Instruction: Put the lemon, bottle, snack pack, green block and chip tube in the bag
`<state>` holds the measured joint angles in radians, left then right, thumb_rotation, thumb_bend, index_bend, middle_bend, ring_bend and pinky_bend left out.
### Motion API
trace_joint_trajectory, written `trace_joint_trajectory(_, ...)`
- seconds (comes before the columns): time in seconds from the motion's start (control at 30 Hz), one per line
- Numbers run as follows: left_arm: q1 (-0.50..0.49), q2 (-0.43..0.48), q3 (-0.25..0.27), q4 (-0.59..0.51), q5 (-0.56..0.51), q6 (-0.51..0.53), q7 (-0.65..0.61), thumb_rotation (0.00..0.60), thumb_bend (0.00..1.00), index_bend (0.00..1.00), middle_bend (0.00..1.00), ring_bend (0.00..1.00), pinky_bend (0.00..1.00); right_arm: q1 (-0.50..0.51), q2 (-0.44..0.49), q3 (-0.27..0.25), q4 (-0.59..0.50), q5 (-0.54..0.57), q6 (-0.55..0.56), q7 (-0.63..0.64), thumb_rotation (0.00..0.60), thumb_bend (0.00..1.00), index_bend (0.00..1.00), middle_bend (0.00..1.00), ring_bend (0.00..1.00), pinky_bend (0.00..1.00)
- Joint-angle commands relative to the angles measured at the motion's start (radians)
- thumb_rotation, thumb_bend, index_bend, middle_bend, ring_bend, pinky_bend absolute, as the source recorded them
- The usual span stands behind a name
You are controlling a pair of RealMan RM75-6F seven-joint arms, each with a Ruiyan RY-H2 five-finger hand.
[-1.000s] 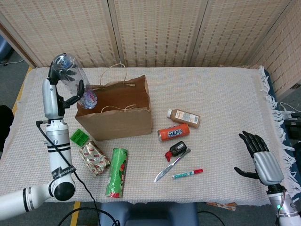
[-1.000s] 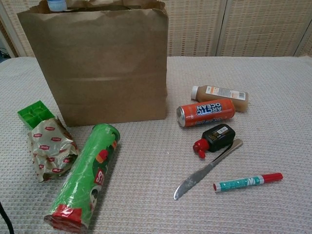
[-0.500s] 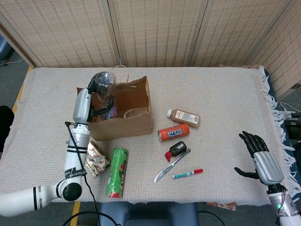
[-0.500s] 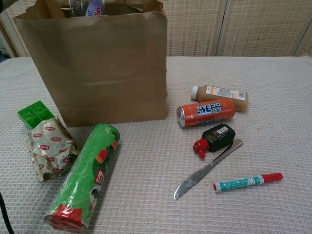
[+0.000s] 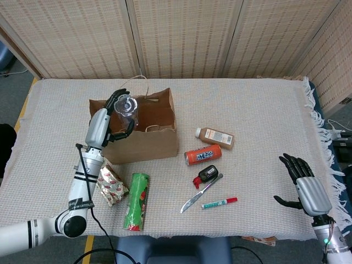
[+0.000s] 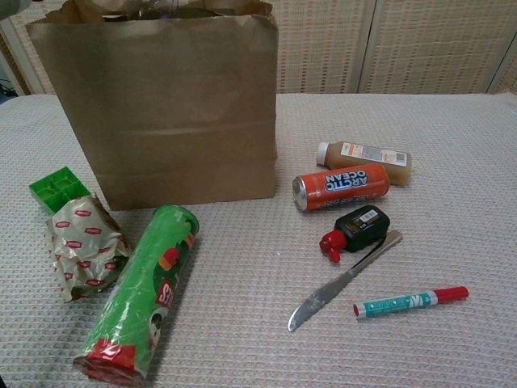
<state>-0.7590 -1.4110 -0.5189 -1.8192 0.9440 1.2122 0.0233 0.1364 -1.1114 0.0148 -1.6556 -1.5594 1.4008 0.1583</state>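
The brown paper bag stands open at the left centre of the table; in the chest view it fills the upper left. My left hand grips the clear plastic bottle, which sits base-up inside the bag's mouth at its left end. The snack pack, the green chip tube and the green block lie on the cloth in front of the bag. No lemon shows. My right hand hovers open, holding nothing, near the table's right edge.
Right of the bag lie a brown drink bottle, an orange can, a small black bottle with a red cap, a table knife and a marker. Woven screens stand behind the table.
My left hand has carried the bottle from above the bag's left side rightward and down into the bag's mouth. The right hand has not moved.
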Motion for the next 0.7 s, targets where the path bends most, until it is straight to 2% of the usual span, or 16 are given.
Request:
trace_joint_trajectory(0.03, 0.015, 0.026, 0.018, -0.015, -0.004, -0.013, 0.005, 0.600, 0.40, 0.10, 0.03, 0.06, 0.19, 0.000, 0.000, -0.001, 0.000, -0.002, 0.001, -0.001, 0.600, 0.03, 0.00, 0.00, 0.00, 0.00)
trace_joint_trajectory(0.33, 0.047, 0.090, 0.019, -0.081, -0.058, -0.046, -0.032, 0.600, 0.36, 0.07, 0.00, 0.04, 0.16, -0.003, -0.002, -0.001, 0.003, -0.004, 0.006, -0.005, 0.600, 0.03, 0.00, 0.00, 0.00, 0.00)
trace_joint_trajectory(0.53, 0.041, 0.176, -0.027, -0.177, -0.229, -0.159, -0.092, 0.600, 0.36, 0.07, 0.00, 0.02, 0.13, -0.002, -0.001, -0.001, 0.000, -0.002, 0.004, -0.008, 0.600, 0.03, 0.00, 0.00, 0.00, 0.00)
trace_joint_trajectory(0.6, 0.038, 0.181, -0.018, -0.173, -0.214, -0.145, -0.072, 0.600, 0.36, 0.07, 0.00, 0.02, 0.13, -0.002, 0.000, 0.000, 0.000, -0.001, 0.004, -0.006, 0.600, 0.03, 0.00, 0.00, 0.00, 0.00)
trace_joint_trajectory(0.7, 0.054, 0.170, 0.010, -0.155, -0.131, -0.076, -0.048, 0.600, 0.41, 0.10, 0.02, 0.04, 0.16, -0.004, 0.001, 0.001, 0.000, 0.002, 0.005, -0.002, 0.600, 0.03, 0.00, 0.00, 0.00, 0.00)
